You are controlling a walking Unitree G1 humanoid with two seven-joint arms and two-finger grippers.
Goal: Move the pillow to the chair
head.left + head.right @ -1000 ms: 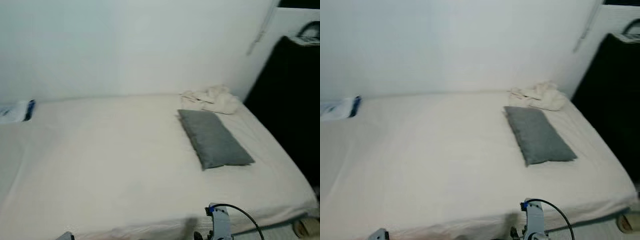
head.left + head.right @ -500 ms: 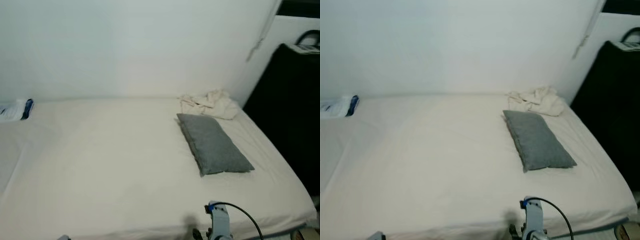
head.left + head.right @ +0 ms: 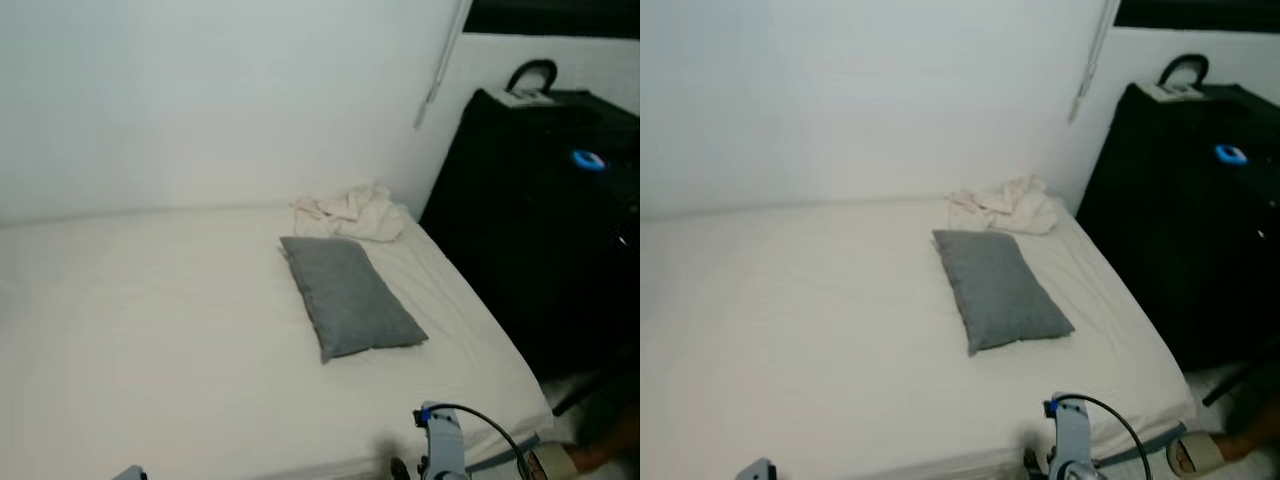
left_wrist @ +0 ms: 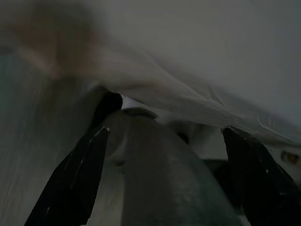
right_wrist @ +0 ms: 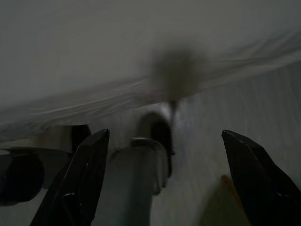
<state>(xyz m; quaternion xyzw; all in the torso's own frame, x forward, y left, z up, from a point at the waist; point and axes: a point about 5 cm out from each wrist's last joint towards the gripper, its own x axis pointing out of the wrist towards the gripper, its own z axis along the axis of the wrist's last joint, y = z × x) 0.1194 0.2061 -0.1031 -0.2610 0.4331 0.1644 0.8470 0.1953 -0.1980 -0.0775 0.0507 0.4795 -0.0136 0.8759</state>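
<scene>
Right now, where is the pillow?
In the eye views the grey pillow lies flat on the bed, right of centre, just in front of the crumpled cloth by the wall and left of the black cabinet.

A bed (image 3: 150, 340) with a pale sheet is seen against a white wall (image 3: 200, 90). Crumpled cream cloth (image 3: 350, 212) lies at the bed's 1 o'clock corner. A black cabinet (image 3: 530, 220) stands at 3 o'clock, a small blue light (image 3: 588, 159) on it. A slippered foot (image 3: 1195, 455) is noted at 5 o'clock.
</scene>
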